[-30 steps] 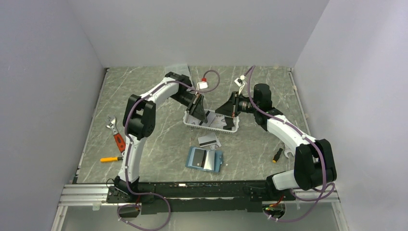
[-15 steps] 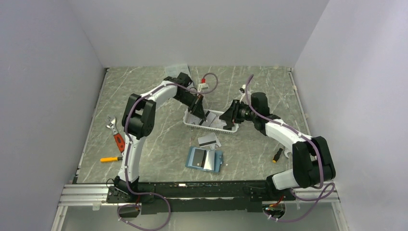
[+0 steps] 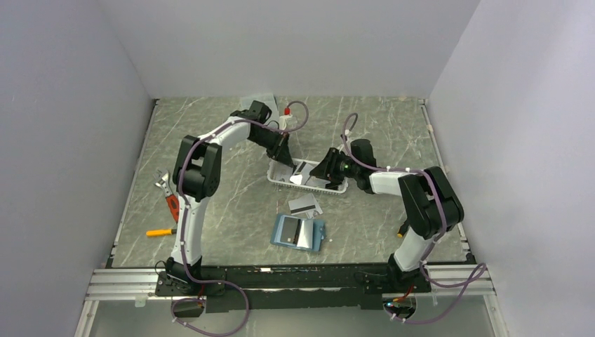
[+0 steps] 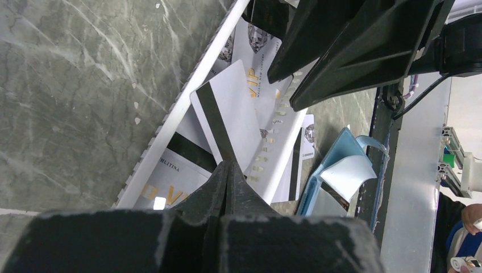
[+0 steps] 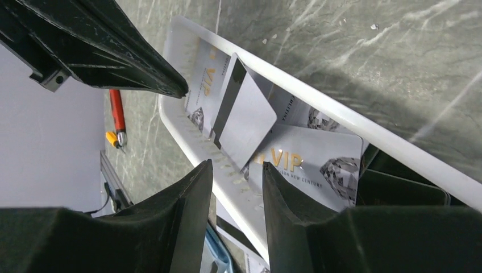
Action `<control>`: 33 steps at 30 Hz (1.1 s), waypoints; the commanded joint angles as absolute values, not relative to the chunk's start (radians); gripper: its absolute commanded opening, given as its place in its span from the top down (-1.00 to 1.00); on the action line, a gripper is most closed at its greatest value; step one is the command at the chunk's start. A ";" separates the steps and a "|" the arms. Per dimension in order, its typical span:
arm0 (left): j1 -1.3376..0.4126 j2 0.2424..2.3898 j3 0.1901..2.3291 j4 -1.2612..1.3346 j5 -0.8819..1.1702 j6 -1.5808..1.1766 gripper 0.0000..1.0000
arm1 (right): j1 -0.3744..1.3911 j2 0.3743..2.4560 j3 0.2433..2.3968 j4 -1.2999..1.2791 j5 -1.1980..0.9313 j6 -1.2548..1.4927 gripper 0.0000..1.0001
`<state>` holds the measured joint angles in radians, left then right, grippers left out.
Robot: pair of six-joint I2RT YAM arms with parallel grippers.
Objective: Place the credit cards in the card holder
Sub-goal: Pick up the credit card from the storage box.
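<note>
From above, both gripper tips merge into the white slatted basket (image 3: 303,187) and its contents are only a pale blur. The wrist views show several pale VIP cards (image 5: 307,162) overlapping inside it, partly covered by a grey card with a black stripe (image 4: 230,116) that lies tilted over the basket's rim. The left gripper (image 4: 227,166) has its jaws pressed together, the tip just clear of that card's striped corner. The corner is not pinched, since the right wrist view shows the tip slightly aside of the card. The right gripper (image 5: 236,170) has its jaws partly spread with nothing between them, poised over the basket's rim. The left arm reaches to the far side of the basket with its wrist bent down, and the right arm stretches in low from the basket's right. The teal card holder (image 3: 298,232) lies open on the table (image 3: 224,203) on the near side of the basket, with loose cards (image 3: 304,206) between it and the basket.
</note>
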<state>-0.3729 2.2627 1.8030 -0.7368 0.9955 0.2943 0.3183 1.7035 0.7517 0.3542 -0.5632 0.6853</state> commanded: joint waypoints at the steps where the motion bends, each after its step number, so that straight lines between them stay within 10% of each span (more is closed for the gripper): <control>1: -0.379 2.292 1.804 -0.700 1.002 0.281 1.00 | 0.327 1.742 0.747 0.512 -0.526 0.750 0.19; 18: -0.393 2.331 1.805 -0.689 1.030 0.263 0.96 | 0.364 1.851 0.745 0.670 -0.478 0.852 0.26; 30: -0.408 2.320 1.802 -0.724 1.041 0.282 0.92 | 0.377 1.820 0.725 0.751 -0.485 0.903 0.97; 33: -0.402 2.296 1.825 -0.785 1.068 0.309 0.56 | 0.372 1.762 0.711 0.746 -0.508 0.894 1.00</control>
